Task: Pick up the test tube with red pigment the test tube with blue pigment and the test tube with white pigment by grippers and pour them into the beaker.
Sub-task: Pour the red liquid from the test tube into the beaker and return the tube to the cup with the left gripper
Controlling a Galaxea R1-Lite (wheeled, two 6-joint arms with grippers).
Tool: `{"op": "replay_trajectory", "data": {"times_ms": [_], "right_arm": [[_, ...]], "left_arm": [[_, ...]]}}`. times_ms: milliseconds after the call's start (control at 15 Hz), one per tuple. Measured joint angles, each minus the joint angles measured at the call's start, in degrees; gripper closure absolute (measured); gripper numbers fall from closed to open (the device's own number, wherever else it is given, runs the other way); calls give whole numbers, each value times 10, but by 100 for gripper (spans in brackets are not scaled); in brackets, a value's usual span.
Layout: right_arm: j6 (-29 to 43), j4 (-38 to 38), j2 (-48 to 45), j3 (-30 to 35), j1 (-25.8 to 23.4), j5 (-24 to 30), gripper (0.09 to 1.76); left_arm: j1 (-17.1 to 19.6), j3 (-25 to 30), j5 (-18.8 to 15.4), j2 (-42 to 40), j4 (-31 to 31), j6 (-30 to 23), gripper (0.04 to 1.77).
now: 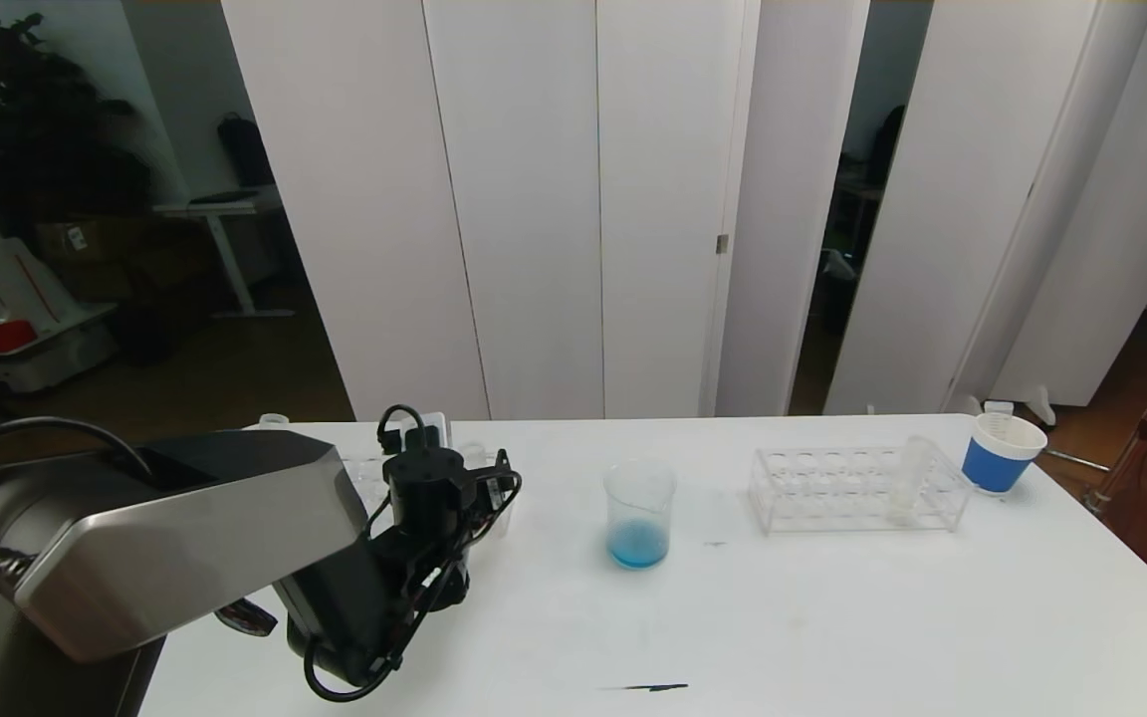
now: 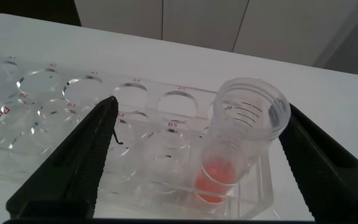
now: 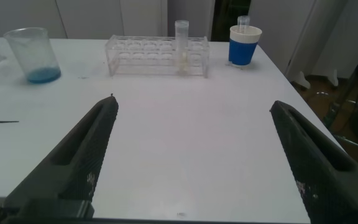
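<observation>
- The left gripper (image 2: 197, 158) was over a clear rack (image 2: 73, 124) at the table's left end, fingers (image 2: 73, 168) spread apart, holding nothing. The red tube (image 2: 238, 140) stood between them in an end hole.
- Red tube: small, clear, with printed marks near its open rim and a little red-orange liquid at the bottom. It looked light and stiff but smooth, so likely slippery and breakable if squeezed hard. My judgement: grip mid-wall, above the rack top and below the rim, and keep it upright until it is over the beaker (image 1: 639, 513).
- Beaker: stood mid-table, well apart from both racks. Clear, flared rim, with a shallow blue pool at its bottom, so the blue pour seemed done. Its wide mouth should forgive a slightly off-centre pour; it looked light enough to tip if knocked.
- No blue tube could be made out.
- Right rack (image 1: 857, 488): clear, right of the beaker, nearly empty. The white tube (image 3: 181, 46) stood upright towards its right end, clear with a pale cream trace low down. Same handling: light, slick, fragile; take it on the wall above the rack.
- A blue cup (image 1: 1000, 453) sat just beyond that rack's right end.
- The right gripper (image 3: 191, 168) hung low over the bare near table, well short of the rack, jaws wide apart, holding nothing.
</observation>
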Motion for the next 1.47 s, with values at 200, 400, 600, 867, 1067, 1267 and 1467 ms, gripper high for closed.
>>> {"op": "replay_trajectory", "data": {"times_ms": [200, 400, 600, 867, 1067, 1267, 1467], "right_arm": [[0, 0, 0, 0, 0, 0, 10], [0, 0, 0, 0, 0, 0, 10], [0, 0, 0, 0, 0, 0, 10], [0, 0, 0, 0, 0, 0, 10], [0, 0, 0, 0, 0, 0, 10], [0, 0, 0, 0, 0, 0, 10], [0, 0, 0, 0, 0, 0, 10]], "left_arm": [[1, -5, -1, 3, 4, 4, 44], [0, -6, -8, 4, 3, 6, 138], [1, -5, -4, 4, 1, 8, 109], [1, -6, -4, 4, 2, 9, 114], [1, -7, -4, 3, 6, 9, 114], [1, -8, -5, -2, 10, 14, 114], [1, -12, -6, -9, 10, 29, 116]]}}
